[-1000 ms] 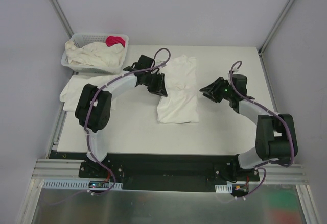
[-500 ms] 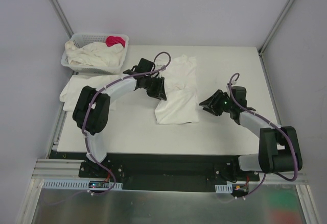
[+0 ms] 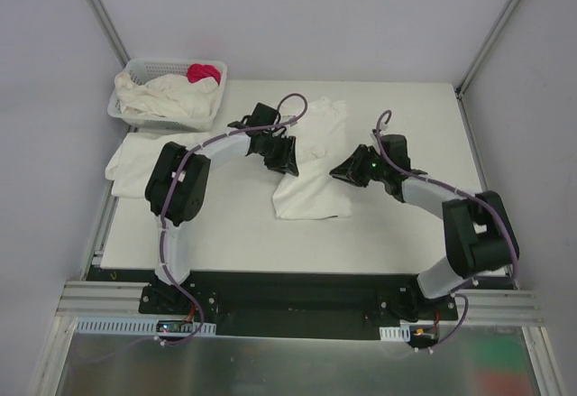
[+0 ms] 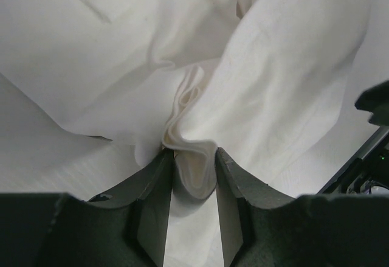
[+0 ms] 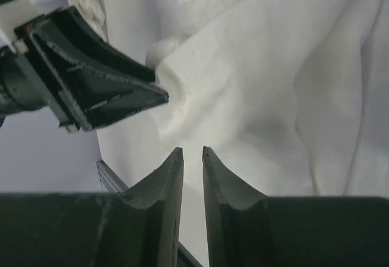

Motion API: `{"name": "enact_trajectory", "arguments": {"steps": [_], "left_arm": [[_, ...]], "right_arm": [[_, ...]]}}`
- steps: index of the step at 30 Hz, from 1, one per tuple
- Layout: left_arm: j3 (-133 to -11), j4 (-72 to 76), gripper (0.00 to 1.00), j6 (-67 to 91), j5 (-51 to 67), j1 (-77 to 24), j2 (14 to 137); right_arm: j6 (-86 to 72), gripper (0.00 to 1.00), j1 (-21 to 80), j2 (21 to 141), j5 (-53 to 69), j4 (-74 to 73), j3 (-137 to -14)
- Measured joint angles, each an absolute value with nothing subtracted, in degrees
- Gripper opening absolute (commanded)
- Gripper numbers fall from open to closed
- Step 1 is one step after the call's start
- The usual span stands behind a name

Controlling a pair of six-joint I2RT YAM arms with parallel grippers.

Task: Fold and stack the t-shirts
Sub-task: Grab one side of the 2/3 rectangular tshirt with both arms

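Observation:
A cream t-shirt (image 3: 315, 179) lies crumpled lengthwise in the middle of the table. My left gripper (image 3: 287, 157) is at the shirt's left edge. In the left wrist view, the left gripper (image 4: 194, 157) is part open around a raised fold of this t-shirt (image 4: 191, 176), which fills the gap between its fingertips. My right gripper (image 3: 339, 172) is over the shirt's right edge, facing the left one. In the right wrist view, the right gripper (image 5: 192, 151) hovers just above the cloth (image 5: 261, 97). Its jaws stand only narrowly open, with nothing between them. The left gripper's fingers (image 5: 103, 90) show at upper left there.
A white lattice basket (image 3: 129, 115) at the back left holds more cream t-shirts (image 3: 171, 96) and a pink-red cloth (image 3: 203, 73). Another pale t-shirt (image 3: 131, 157) lies flat at the table's left edge, in front of the basket.
My right gripper has swung left from beside the shirt to over its right edge, and its jaws have narrowed. The left gripper shifted slightly and its jaws widened a little around the fold.

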State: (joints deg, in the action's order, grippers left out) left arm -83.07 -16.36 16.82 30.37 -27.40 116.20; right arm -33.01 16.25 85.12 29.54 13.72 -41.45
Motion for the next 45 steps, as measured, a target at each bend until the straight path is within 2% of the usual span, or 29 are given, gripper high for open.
{"name": "enact_trajectory", "arguments": {"steps": [7, 14, 25, 29, 32, 37, 45], "left_arm": [[-84.12, -16.27, 0.31, 16.64, 30.28, -27.4, 117.45], [-81.76, -16.45, 0.34, 15.4, 25.91, -26.61, 113.91], [-78.39, -17.65, 0.45, 12.86, 11.33, -24.29, 85.91], [-71.05, -15.49, 0.45, 15.77, 13.02, -24.32, 75.26], [-61.49, -12.25, 0.45, 19.7, 16.53, -24.4, 72.86], [-46.17, -10.2, 0.48, 25.26, 21.28, -24.43, 78.54], [-42.89, 1.39, 0.46, 31.4, 29.91, -25.15, 86.04]], "right_arm": [[-36.05, 0.15, 16.34, 104.9, 29.63, 19.75, -49.41], [-38.83, 0.16, 13.8, 107.31, 30.98, 23.07, -47.88], [-39.7, 0.16, 12.34, 107.33, 31.14, 24.27, -47.48], [-39.88, 0.17, 12.34, 107.33, 31.11, 24.62, -47.27], [-39.88, 0.23, 12.34, 107.33, 31.14, 24.73, -47.22], [-40.07, 0.33, 12.29, 107.2, 31.64, 25.3, -47.2], [-37.5, 0.44, 10.7, 97.82, 29.54, 20.93, -43.31]]}}
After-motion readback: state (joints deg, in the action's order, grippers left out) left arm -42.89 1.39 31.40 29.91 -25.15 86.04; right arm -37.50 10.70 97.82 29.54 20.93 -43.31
